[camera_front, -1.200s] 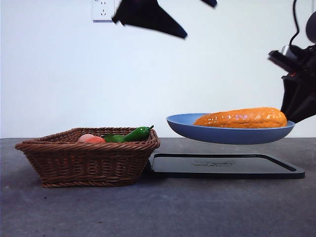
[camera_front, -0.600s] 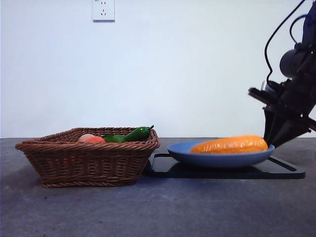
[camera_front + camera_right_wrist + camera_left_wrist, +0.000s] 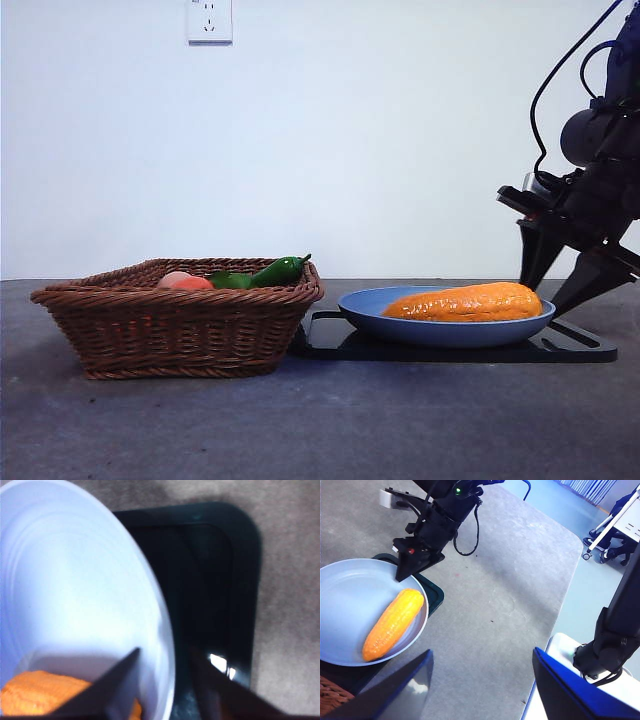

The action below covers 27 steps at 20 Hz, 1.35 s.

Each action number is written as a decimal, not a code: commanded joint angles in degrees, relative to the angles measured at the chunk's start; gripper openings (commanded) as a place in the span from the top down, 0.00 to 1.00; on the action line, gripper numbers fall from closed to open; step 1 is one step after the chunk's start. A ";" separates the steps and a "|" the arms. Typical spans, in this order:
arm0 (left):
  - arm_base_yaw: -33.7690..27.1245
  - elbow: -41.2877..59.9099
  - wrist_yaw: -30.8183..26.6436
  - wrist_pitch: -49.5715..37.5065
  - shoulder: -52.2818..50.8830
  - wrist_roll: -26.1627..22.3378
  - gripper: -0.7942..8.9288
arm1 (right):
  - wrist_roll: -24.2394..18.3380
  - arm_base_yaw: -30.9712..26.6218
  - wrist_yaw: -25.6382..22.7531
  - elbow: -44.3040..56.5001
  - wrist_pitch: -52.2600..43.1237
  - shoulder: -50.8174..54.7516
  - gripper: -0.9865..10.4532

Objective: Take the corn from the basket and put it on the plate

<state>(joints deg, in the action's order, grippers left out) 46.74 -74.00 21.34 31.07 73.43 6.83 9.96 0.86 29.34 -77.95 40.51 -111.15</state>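
Note:
The orange corn point(image 3: 465, 302) lies lengthwise in the light-blue plate point(image 3: 440, 330), which rests on the black tray point(image 3: 585, 350) to the right of the wicker basket point(image 3: 180, 320). My right gripper point(image 3: 542, 296) is at the plate's right end, open, with a jaw on each side of the rim and not touching it. Its wrist view shows the plate's rim point(image 3: 167, 630) running between the jaws of the right gripper point(image 3: 165, 651), and the corn's end point(image 3: 45, 692). From high above, my left gripper point(image 3: 481, 655) hangs open away from the corn point(image 3: 392, 625) and plate point(image 3: 350, 595).
A green pepper point(image 3: 275, 270) and a pinkish-orange fruit point(image 3: 183, 281) lie in the basket. The tray point(image 3: 210, 580) extends beyond the plate towards the right. Bare grey table stretches in front of the basket and tray.
The plate with the corn came down from mid-air onto the black tray. My right gripper let go of the rim and opened. The other arm left the top of the front view.

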 commanded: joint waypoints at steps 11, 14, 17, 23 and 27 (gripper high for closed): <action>-0.26 -1.38 0.02 -0.39 0.31 -0.55 0.58 | -5.57 -1.51 -3.65 -1.16 10.84 23.26 0.73; -1.05 -1.38 0.04 0.22 0.31 -0.59 0.58 | -5.88 3.19 -3.89 -0.57 12.74 32.09 0.73; -2.12 -1.38 0.02 1.40 0.31 -1.27 0.58 | -5.88 9.14 -4.48 3.58 12.39 41.18 0.73; -2.86 -1.38 0.02 3.28 0.48 -3.45 0.61 | 1.27 21.88 -12.44 22.25 4.35 58.53 0.73; -2.86 -1.09 -1.01 7.23 2.40 -6.80 0.72 | 3.61 24.68 -15.89 34.36 -1.86 66.90 0.79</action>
<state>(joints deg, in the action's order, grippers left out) 43.51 -74.00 20.47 38.59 74.78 1.91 12.34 25.15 13.41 -42.96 39.16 -43.40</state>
